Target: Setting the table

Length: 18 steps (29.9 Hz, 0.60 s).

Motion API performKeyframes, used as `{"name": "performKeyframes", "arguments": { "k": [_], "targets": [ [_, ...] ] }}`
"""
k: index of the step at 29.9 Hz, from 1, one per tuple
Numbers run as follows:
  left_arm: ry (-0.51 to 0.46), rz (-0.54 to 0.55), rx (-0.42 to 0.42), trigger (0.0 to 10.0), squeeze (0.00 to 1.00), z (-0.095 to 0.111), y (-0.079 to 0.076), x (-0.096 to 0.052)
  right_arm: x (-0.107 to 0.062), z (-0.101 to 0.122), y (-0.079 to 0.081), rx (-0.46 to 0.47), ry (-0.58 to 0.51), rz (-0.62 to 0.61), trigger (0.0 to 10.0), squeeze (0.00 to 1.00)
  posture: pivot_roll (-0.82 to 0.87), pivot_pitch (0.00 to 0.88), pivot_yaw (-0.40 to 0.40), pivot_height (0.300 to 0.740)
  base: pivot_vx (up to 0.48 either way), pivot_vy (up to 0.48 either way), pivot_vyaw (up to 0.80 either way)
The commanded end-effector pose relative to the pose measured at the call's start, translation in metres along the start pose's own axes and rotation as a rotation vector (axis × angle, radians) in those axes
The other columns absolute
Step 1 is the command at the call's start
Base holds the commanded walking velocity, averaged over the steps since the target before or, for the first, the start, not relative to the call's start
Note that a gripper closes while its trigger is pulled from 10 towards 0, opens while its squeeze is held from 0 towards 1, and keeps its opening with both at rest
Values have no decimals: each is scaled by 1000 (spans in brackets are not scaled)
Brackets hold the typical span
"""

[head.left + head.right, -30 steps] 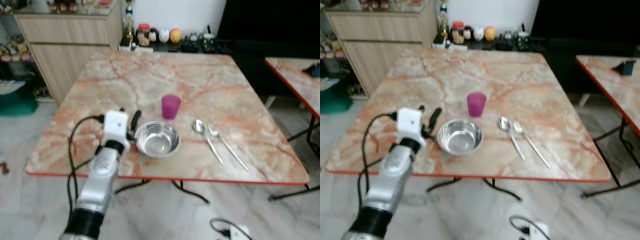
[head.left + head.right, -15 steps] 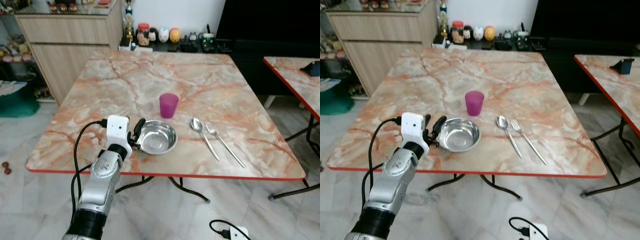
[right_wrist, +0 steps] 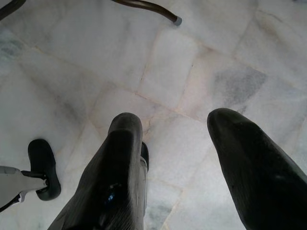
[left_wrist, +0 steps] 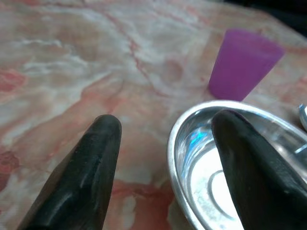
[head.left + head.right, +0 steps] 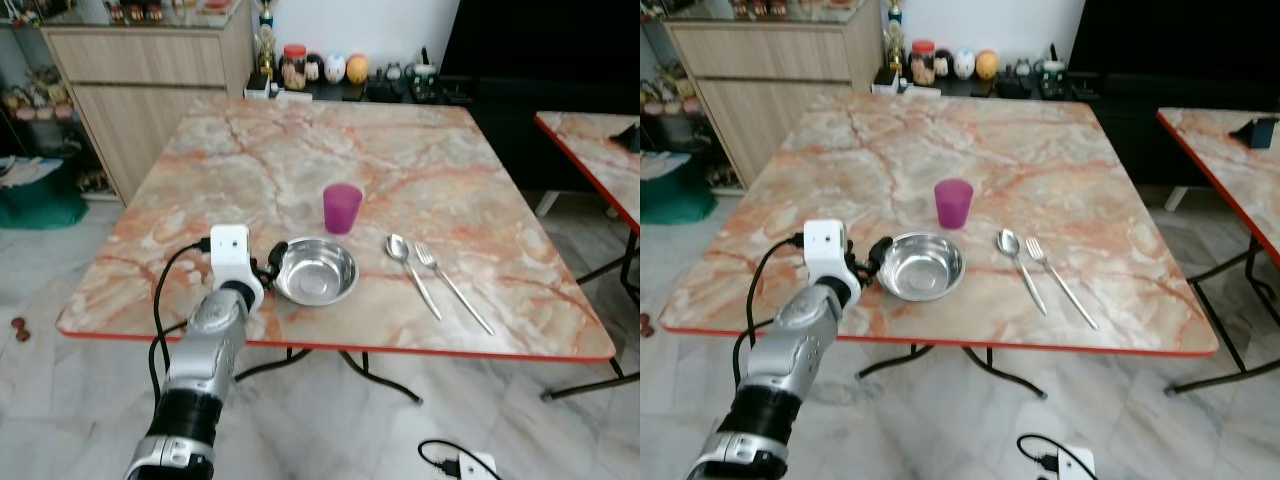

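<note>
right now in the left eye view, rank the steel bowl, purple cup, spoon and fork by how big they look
1. steel bowl, clearly the widest.
2. purple cup, second biggest, though it stands slightly farther away.
3. fork and spoon: both long and thin, too alike to rank.

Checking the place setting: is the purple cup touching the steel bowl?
Apart. In the left eye view a strip of bare table separates the purple cup from the steel bowl.

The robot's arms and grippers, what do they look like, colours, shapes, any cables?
The left arm is a rounded silver tube with a black cuff low down and a white boxy block at the wrist. A black cable loops from that block along the arm. The left gripper has two long, tapering matte black fingers. The right gripper has the same black fingers.
</note>
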<state>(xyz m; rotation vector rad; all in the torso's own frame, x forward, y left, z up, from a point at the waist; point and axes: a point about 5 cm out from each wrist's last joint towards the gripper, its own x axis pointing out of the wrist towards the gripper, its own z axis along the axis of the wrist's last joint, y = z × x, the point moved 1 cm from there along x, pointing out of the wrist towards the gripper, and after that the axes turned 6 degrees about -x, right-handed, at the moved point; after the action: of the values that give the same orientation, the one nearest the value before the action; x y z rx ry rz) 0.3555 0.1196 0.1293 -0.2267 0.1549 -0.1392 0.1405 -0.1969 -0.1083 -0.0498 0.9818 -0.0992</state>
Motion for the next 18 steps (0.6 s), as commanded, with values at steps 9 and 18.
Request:
{"name": "performKeyframes", "arguments": {
  "k": [9, 18],
  "targets": [
    [127, 45, 34, 10000, 0, -14, -2, 7, 0, -2, 0, 0, 12, 3, 10000, 0, 137, 0, -60, 731, 0, 0, 0],
    [146, -23, 35, 10000, 0, -16, -13, 7, 0, -2, -1, -2, 12, 4, 10000, 0, 136, 0, -63, 731, 0, 0, 0]
  ]
}}
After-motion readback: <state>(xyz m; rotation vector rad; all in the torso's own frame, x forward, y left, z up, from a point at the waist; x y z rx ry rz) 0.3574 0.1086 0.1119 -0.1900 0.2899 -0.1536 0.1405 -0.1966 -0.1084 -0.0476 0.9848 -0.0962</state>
